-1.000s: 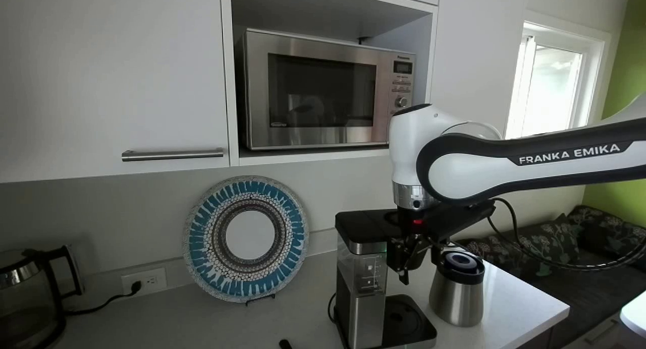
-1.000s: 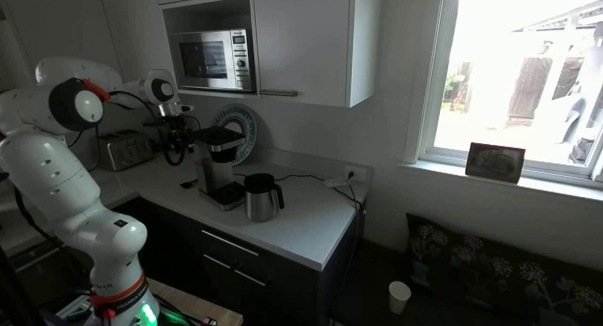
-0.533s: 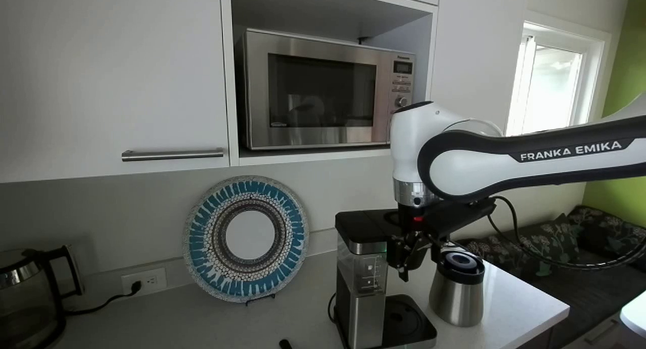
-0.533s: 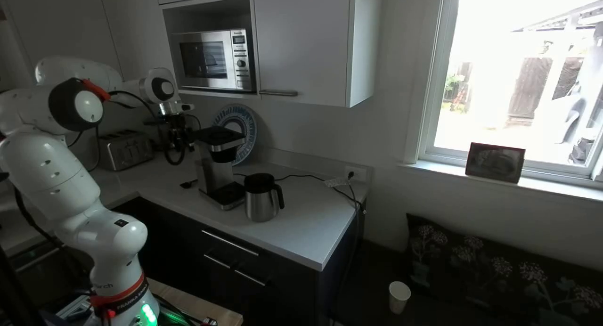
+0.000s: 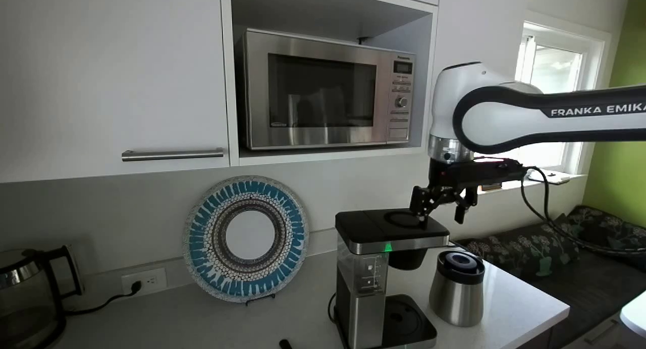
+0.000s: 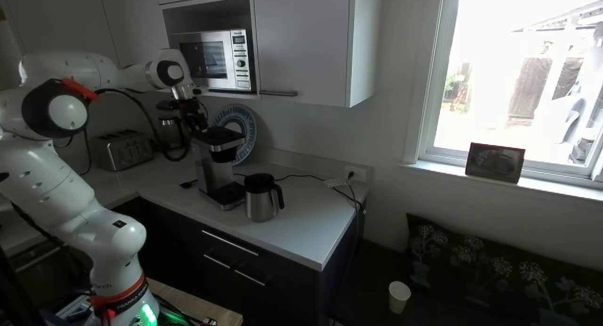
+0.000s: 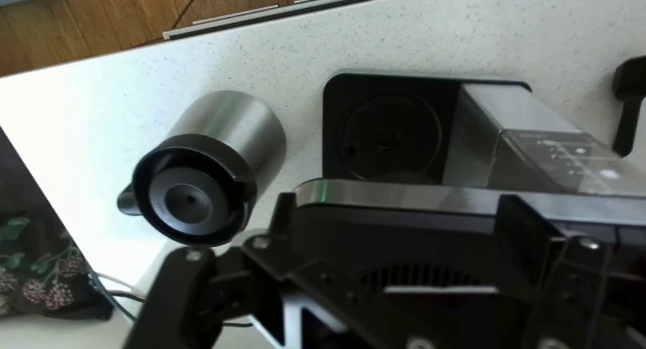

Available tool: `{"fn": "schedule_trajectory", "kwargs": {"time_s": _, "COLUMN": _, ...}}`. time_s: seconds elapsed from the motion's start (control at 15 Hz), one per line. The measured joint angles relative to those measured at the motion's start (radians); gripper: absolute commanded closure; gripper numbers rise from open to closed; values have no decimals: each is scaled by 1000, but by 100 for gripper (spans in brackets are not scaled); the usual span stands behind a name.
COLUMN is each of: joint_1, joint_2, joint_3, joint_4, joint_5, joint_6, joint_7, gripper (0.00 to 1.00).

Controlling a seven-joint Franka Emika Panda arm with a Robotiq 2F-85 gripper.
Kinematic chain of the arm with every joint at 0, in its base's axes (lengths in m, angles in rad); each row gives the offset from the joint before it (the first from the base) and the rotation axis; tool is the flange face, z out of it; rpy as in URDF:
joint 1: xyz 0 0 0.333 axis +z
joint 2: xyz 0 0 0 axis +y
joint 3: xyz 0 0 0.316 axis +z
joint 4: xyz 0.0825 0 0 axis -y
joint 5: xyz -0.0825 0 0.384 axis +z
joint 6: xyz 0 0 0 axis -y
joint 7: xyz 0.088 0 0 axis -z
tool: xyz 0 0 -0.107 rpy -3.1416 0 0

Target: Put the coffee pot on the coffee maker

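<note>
The coffee pot (image 5: 456, 301), brushed steel with a black lid, stands upright on the counter beside the coffee maker (image 5: 367, 313). Both also show in an exterior view, the pot (image 6: 261, 206) with its black handle pointing away from the coffee maker (image 6: 207, 170). The coffee maker's black base plate (image 7: 388, 132) is bare in the wrist view, and the pot (image 7: 237, 122) is at the left there. My gripper (image 5: 441, 219) is open and empty, fingers pointing down, near the coffee maker's flat top. In the wrist view its fingers (image 7: 404, 208) are wide apart, with the black top between or beneath them.
A dark glass kettle (image 5: 25, 303) and a patterned round plate (image 5: 247, 187) stand along the wall. A microwave (image 5: 328, 92) sits in a shelf above. A toaster (image 6: 125, 149) stands further along the counter. A black scoop (image 7: 631, 97) lies near the coffee maker.
My gripper has risen from beside the coffee maker to the height of its top and shifted towards the pot's side. The coffee maker's head is now uncovered. Pot and coffee maker have not moved.
</note>
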Motion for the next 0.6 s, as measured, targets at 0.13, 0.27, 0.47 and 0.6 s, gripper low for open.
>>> {"fn": "schedule_trajectory", "kwargs": {"time_s": 0.13, "joint_1": -29, "joint_2": -23, "joint_3": -32, "joint_4": 0, "joint_5": 3, "joint_6": 0, "joint_7": 48, "gripper": 0}}
{"fn": "schedule_trajectory", "kwargs": {"time_s": 0.27, "joint_1": -53, "joint_2": -31, "joint_3": -52, "joint_4": -1, "joint_5": 14, "joint_6": 16, "joint_7": 111, "gripper": 0}}
{"fn": "schedule_trajectory", "kwargs": {"time_s": 0.47, "joint_1": -61, "joint_2": -23, "joint_3": -56, "joint_4": -6, "joint_5": 20, "joint_6": 41, "joint_7": 157, "gripper": 0}}
{"fn": "schedule_trajectory", "kwargs": {"time_s": 0.6, "joint_1": -61, "joint_2": -20, "joint_3": -55, "joint_4": -6, "joint_5": 21, "joint_6": 43, "joint_7": 168, "gripper": 0}}
